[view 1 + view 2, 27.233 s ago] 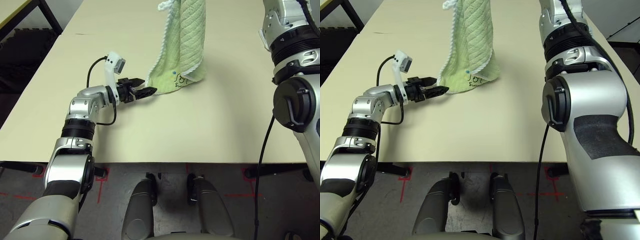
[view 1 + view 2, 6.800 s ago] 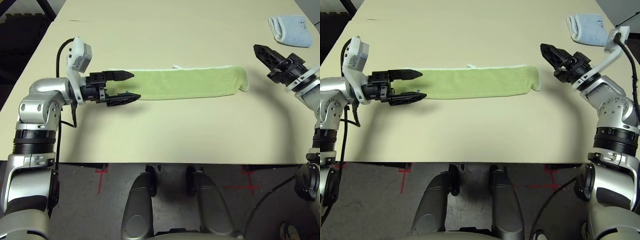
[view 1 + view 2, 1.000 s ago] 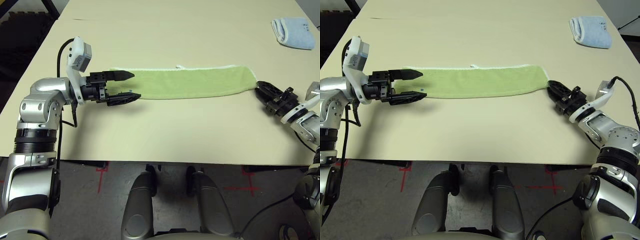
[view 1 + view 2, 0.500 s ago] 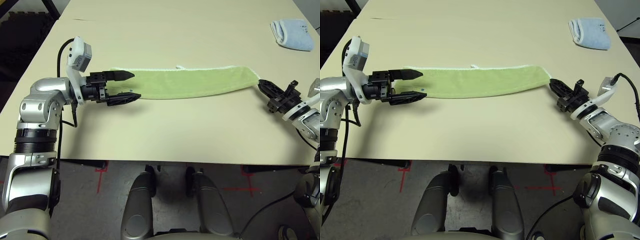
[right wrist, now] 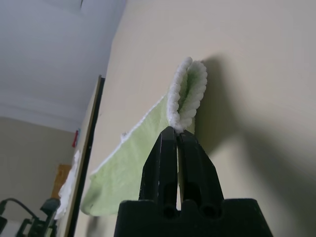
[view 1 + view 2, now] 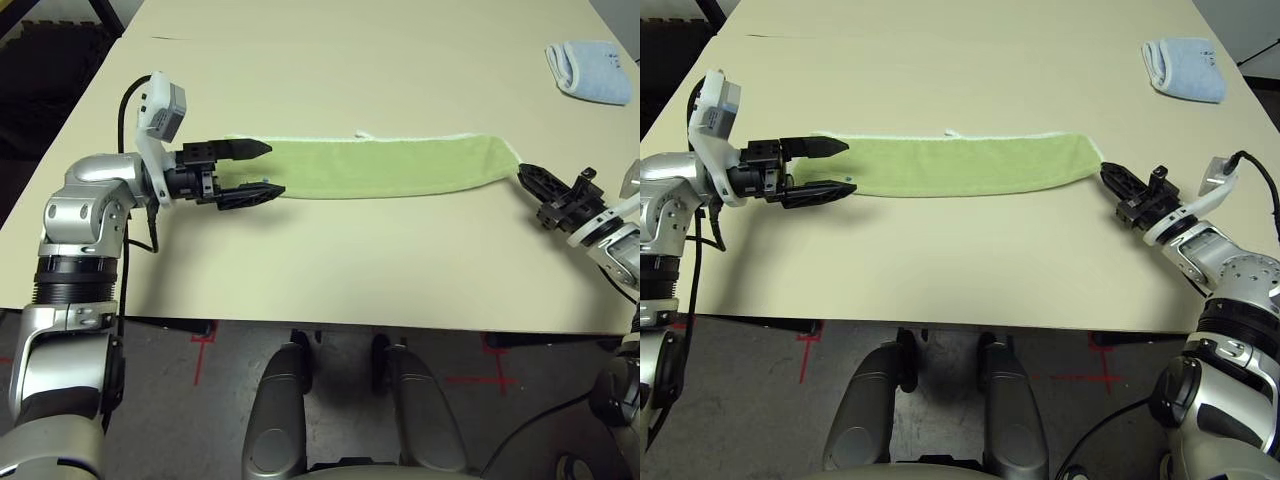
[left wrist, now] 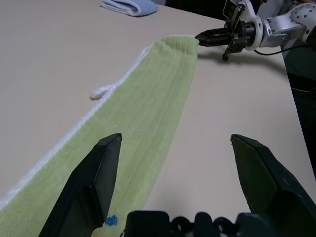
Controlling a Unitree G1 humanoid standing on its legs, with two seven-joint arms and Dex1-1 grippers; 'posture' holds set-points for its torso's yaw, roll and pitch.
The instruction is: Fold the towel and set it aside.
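The light green towel (image 6: 375, 167) is lying folded into a long strip across the table (image 6: 330, 265), stretching between the robot's two arms. The left gripper (image 6: 258, 170) is hovering with its fingers spread wide around the strip's left end, while the right gripper (image 6: 1110, 174) is sitting pinched on the edge of the strip's right end. A pale blue folded towel (image 6: 590, 71) is resting well apart at the table's far right.

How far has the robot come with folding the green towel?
Done: the light green terry towel lies on the table as a long narrow strip, apparently folded lengthwise. In hand: the right gripper pinches its end with shut jaws; the left gripper has open jaws around the other end. Left: folding it shorter and setting it aside.
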